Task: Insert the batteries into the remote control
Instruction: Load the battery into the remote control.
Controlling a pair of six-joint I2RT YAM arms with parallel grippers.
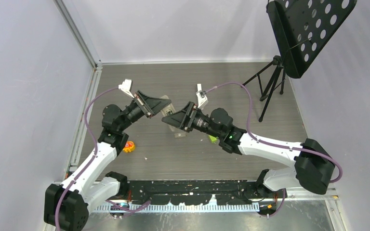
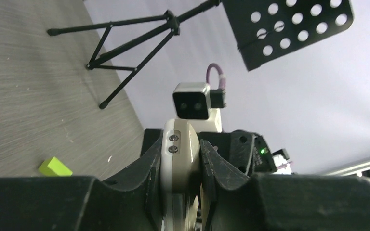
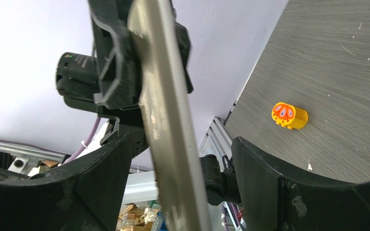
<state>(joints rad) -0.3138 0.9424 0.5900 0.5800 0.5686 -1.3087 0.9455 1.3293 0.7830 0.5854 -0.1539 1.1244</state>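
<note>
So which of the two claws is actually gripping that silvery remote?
The left claw: its jaws are clamped tight against the remote. The right claw only straddles it, jaws standing wide with a gap beside the remote.

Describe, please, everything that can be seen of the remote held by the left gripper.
The remote is a slim, silver-grey slab, plastic by its look, with a rounded end that bears two small dark round marks. The left gripper clamps it between its fingers and holds it in the air above the table. It runs between the open fingers of the right gripper; a gap shows on one side.
</note>
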